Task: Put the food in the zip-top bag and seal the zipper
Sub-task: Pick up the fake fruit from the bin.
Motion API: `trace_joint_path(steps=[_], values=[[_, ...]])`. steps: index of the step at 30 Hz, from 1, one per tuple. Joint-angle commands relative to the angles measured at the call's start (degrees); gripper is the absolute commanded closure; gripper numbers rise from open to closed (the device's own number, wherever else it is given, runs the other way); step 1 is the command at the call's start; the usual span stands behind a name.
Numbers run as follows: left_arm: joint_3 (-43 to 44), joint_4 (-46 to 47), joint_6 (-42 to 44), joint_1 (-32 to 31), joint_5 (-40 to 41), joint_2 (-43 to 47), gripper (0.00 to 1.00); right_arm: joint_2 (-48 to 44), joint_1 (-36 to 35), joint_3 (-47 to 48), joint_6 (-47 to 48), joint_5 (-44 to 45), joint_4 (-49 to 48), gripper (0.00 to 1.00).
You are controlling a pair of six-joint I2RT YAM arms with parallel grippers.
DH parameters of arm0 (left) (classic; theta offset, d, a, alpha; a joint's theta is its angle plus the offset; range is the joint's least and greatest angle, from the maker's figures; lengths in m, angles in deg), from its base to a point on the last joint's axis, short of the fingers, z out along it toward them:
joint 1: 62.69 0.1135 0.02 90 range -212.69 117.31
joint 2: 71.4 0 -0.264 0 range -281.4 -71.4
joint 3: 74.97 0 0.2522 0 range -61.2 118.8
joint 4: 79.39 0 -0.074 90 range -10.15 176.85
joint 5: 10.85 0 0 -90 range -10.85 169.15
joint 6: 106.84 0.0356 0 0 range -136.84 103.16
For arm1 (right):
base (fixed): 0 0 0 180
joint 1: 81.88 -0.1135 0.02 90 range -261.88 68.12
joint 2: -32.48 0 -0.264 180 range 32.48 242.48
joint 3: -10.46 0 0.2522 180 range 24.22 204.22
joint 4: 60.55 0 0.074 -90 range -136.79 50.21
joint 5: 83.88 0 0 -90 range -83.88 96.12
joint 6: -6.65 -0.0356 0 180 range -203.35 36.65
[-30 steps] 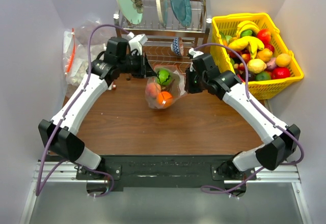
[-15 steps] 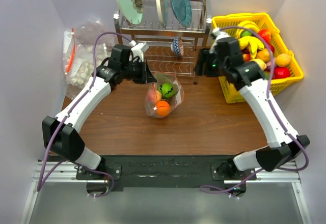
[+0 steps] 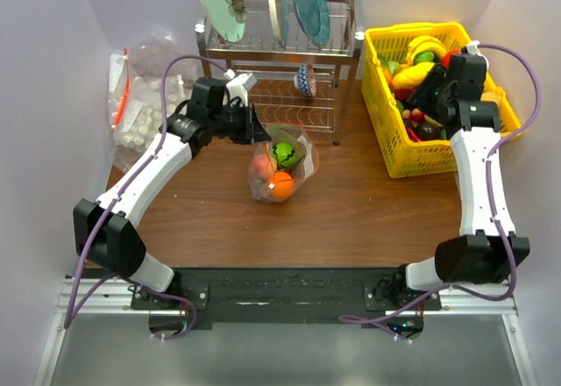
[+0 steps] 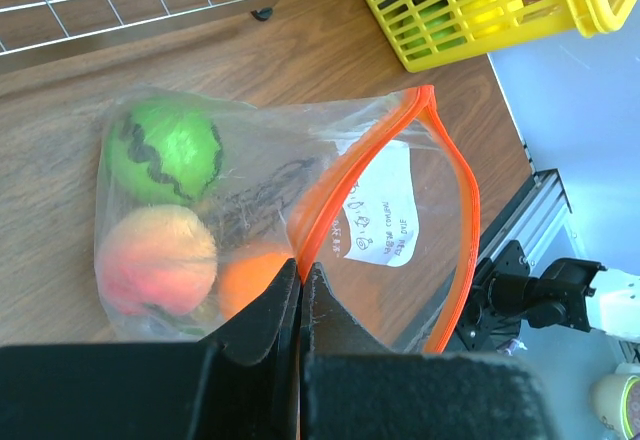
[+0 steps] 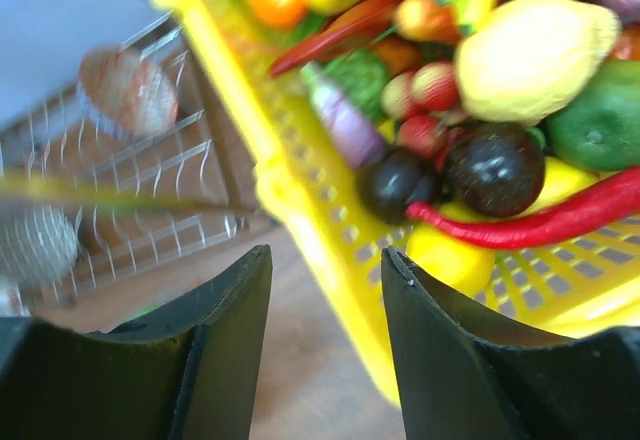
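Observer: Surface is a brown wood-grain board that carries everything. A chrome wire dish rack stands at the far edge with round plates set on edge in it. At far right is a yellow slotted plastic basket heaped with toy fruit and vegetables.

Checker: Far left?

Observer: Clear bags of small white lumps lie against the wall, well apart from the work.

Checker: Location of the task bag?

Observer: The clear crinkly zip-top bag is near mid-surface, just in front of the rack. Its bottom is on the wood and its mouth end is lifted.

Checker: Contents?

Observer: Food is inside and bunched at the bottom:
- a fuzzy green round fruit with a dark zigzag
- a yellowish-pink peach-like fruit touching it
- a smooth orange fruit beside that, partly hidden by the fingers

Dark stringy bits sit among them, and I cannot tell what they are. A white handwritten label shows on the bag wall.

Checker: Seal?

Observer: The thin orange-red zipper is unsealed. Its two strips bow apart and the mouth gapes.

Checker: End effectors?

Observer: The left end effector is clamped tight on one zipper strip at the mouth's edge. The right end effector is over the yellow basket, well apart from the bag. Its jaws are spread with nothing between them.
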State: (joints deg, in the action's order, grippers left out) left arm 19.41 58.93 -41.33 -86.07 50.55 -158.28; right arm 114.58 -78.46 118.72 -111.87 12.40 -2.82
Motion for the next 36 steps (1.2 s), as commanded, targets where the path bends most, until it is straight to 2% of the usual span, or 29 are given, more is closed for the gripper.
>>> trace_joint_path(steps=[1, 4, 6, 9, 10, 13, 15, 21, 29, 31, 33, 34, 36], values=[[-0.90, 2.61, 0.32, 0.17, -1.99, 0.74, 1.00, 2.97, 3.17, -0.89, -6.91, -1.10, -7.48, 0.47], [-1.43, 2.79, 0.23, 0.17, -2.25, 1.00, 1.00, 4.29, 3.96, 0.06, -3.84, 2.49, -6.89, 0.46], [-1.78, 3.14, 0.15, 0.09, -2.07, 1.18, 1.00, 5.25, 4.05, 0.77, -0.94, 8.63, -5.65, 0.46], [-1.69, 3.66, -0.03, 0.17, -2.77, 0.92, 1.00, 6.31, 4.31, 1.21, 1.08, 15.66, -4.24, 0.37], [-1.17, 3.58, 0.23, 0.17, -3.04, 0.74, 1.00, 6.83, 4.40, 1.21, 1.53, 16.56, -4.33, 0.26], [-0.12, 2.18, 1.20, 0.17, -3.04, 0.21, 1.00, 9.20, 4.75, 2.09, 3.37, 19.38, -4.33, 0.16], [-0.11, 1.91, 1.55, 0.17, -3.04, 0.21, 1.00, 11.92, 4.93, 2.88, 4.69, 19.64, -4.07, 0.13], [-1.87, 3.22, 1.20, 0.17, -2.43, 1.26, 1.00, 20.01, 5.10, 8.59, 7.85, 19.47, -3.98, 0.13], [-2.40, 3.49, 1.64, 0.09, -2.95, 0.56, 1.00, 31.26, 5.19, 17.65, 9.00, 25.78, -2.04, 0.13], [-2.48, 3.49, 1.73, 0.17, -3.04, 0.39, 1.00, 33.11, 5.19, 18.79, 9.09, 26.50, -1.95, 0.19], [-2.48, 3.49, 1.73, 0.17, -3.04, 0.39, 1.00, 33.38, 5.19, 18.88, 9.26, 26.68, -1.95, 0.36], [-2.57, 3.49, 1.73, 0.09, -2.95, 0.47, 1.00, 33.12, 5.19, 18.45, 9.26, 26.59, -1.87, 0.40], [-2.66, 3.40, 1.73, 0.17, -2.87, 0.65, 1.00, 29.72, 5.19, 17.04, 8.74, 25.54, -2.21, 0.42]])
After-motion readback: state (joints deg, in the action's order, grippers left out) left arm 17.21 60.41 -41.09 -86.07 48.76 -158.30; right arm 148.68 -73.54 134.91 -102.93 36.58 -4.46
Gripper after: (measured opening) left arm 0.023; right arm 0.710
